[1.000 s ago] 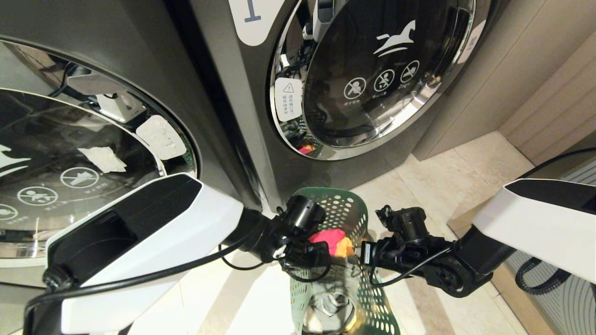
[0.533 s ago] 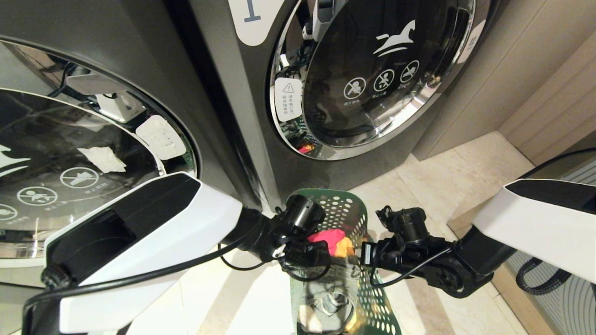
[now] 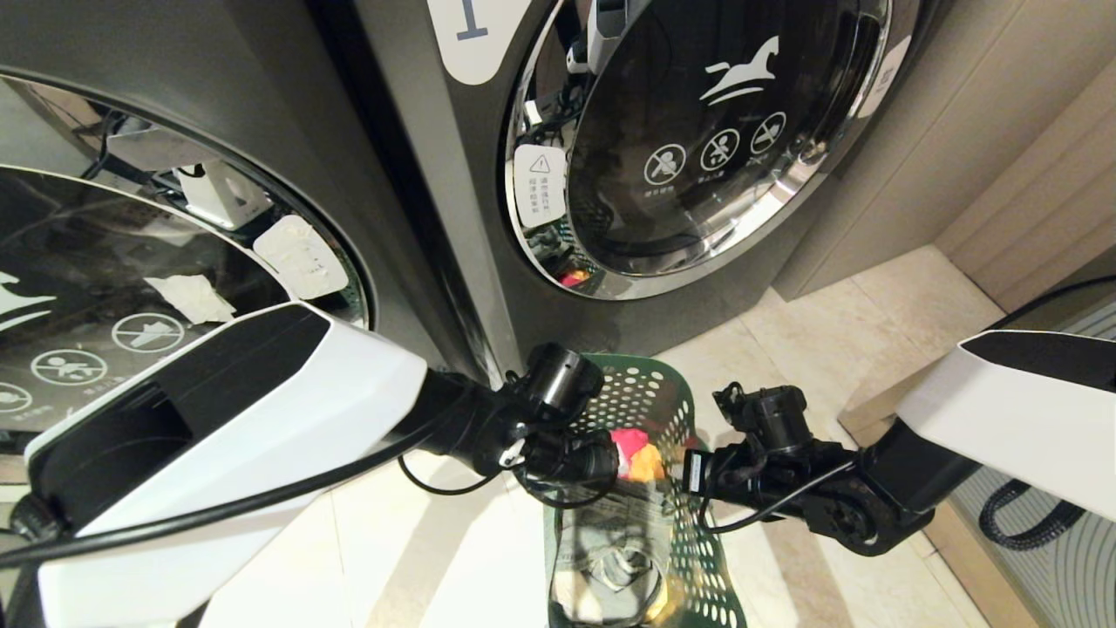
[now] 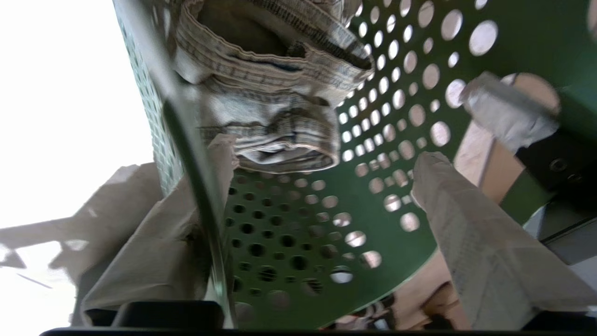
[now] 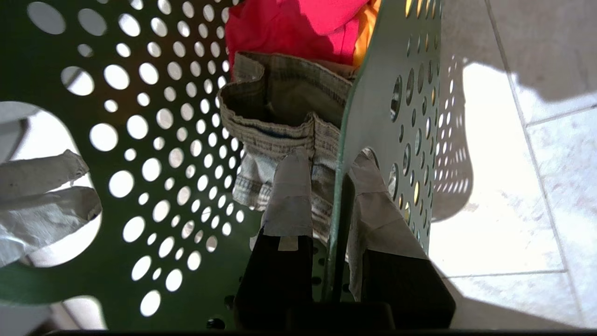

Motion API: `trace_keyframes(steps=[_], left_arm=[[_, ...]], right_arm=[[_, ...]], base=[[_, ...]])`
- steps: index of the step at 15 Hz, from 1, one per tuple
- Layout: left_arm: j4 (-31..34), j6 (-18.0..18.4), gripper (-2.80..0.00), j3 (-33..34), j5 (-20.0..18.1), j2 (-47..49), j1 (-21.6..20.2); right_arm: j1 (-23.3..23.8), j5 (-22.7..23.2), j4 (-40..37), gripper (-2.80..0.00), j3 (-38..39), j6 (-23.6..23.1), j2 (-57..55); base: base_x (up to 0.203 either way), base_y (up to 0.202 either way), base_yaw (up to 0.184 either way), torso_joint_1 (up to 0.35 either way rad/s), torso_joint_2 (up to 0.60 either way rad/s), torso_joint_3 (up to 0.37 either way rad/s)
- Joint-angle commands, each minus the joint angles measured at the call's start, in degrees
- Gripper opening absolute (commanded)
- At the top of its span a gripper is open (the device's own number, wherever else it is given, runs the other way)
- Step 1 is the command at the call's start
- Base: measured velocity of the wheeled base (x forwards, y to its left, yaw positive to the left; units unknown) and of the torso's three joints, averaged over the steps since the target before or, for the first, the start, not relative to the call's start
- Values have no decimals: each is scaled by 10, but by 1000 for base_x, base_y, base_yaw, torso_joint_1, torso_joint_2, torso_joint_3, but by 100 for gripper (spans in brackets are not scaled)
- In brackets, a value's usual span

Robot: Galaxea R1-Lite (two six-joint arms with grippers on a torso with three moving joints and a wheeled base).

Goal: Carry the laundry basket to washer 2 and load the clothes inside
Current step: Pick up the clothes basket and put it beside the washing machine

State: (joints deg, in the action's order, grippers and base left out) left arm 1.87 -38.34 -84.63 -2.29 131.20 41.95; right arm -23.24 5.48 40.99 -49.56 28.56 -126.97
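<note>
Pale floor tiles (image 3: 785,331) carry the laundry basket (image 3: 649,392) before the washers. Right gripper (image 5: 332,186) pinches the basket's wall to steady it; left gripper (image 4: 322,224) straddles the opposite wall, spread wide.

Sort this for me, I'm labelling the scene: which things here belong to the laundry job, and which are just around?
Job: laundry basket; clothes inside it; left gripper, jaws open astride its wall; right gripper, jaws shut on its wall.
Around: washer marked 1; left-hand washer, number unseen; tiled floor.
</note>
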Motion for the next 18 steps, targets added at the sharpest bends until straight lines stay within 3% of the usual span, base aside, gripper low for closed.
trace_keyframes(steps=[1, 8, 12, 13, 18], left_arm=[[0, -7, 0, 2, -2, -8, 0], [24, -4, 0, 12, 5, -8, -8], [28, -2, 0, 26, 64, -13, -22], [28, -2, 0, 29, 64, -17, -26], [28, -2, 0, 29, 65, -20, -26]], right_arm=[[-1, 4, 3, -280, 11, 13, 17], [1, 74, -21, -280, 46, 18, 57], [1, 74, -27, -280, 52, 18, 49], [1, 73, -25, 0, 51, 17, 42], [3, 71, -24, 0, 39, 15, 27]], base=[[0, 0, 0, 0, 0, 0], [0, 0, 0, 0, 0, 0], [0, 0, 0, 0, 0, 0], [0, 0, 0, 0, 0, 0], [0, 0, 0, 0, 0, 0]])
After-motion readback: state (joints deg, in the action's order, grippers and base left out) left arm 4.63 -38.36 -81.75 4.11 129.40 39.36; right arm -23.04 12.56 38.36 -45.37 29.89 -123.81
